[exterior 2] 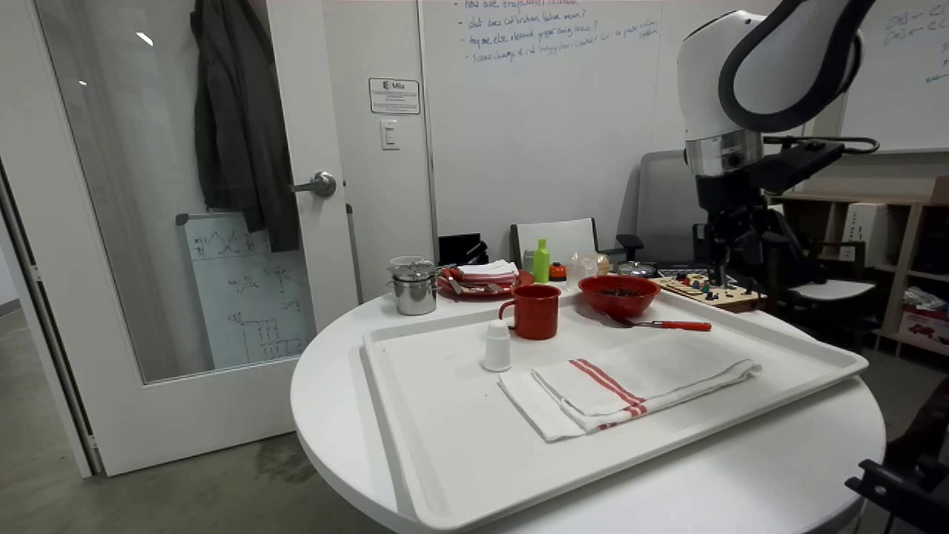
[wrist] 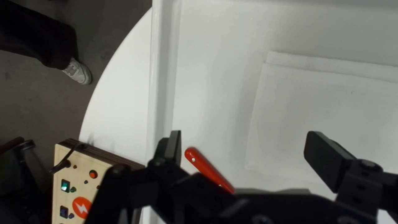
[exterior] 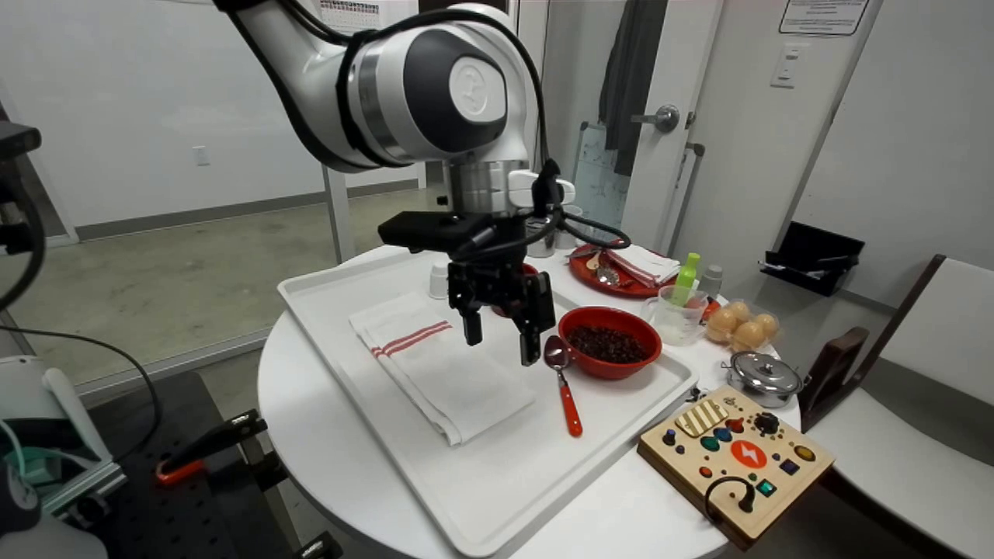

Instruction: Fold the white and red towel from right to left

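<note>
The white and red towel lies flat and folded in layers on the white tray. Its red stripes cross near one end in both exterior views. The upper layer sits a little offset from the layer beneath. In the wrist view, only the plain white end of the towel shows; the stripes are out of view. My gripper is open and empty, held above the tray. In the wrist view, the jaws are wide apart, one finger over the towel and the other near the tray's rim.
A red-handled spoon lies beside the towel, partly beneath the gripper in the wrist view. A red bowl, red mug and white shaker stand on the tray. A wooden button box lies beside it.
</note>
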`<move>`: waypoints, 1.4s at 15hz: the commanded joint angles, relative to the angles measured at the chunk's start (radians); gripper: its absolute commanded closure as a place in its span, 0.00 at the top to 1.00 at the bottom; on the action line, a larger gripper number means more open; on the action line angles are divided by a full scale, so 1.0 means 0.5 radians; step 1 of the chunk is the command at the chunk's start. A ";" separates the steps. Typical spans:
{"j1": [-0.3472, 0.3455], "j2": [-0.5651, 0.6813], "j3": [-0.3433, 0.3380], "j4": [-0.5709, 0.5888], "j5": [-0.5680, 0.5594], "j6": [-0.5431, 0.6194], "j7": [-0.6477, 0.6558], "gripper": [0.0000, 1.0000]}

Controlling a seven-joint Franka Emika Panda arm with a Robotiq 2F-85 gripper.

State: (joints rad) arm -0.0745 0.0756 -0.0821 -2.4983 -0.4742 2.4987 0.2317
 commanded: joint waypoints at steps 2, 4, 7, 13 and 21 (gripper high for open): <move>0.038 0.031 -0.017 -0.004 -0.110 0.007 0.201 1.00; 0.043 0.068 -0.020 0.011 -0.096 0.043 0.227 1.00; 0.049 0.164 -0.033 0.050 -0.120 0.130 0.257 1.00; 0.062 0.485 -0.075 0.230 -0.007 0.177 0.153 1.00; 0.066 0.779 -0.076 0.445 0.201 0.148 -0.004 1.00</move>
State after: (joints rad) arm -0.0591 0.4163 -0.1083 -2.3224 -0.4345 2.5700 0.2846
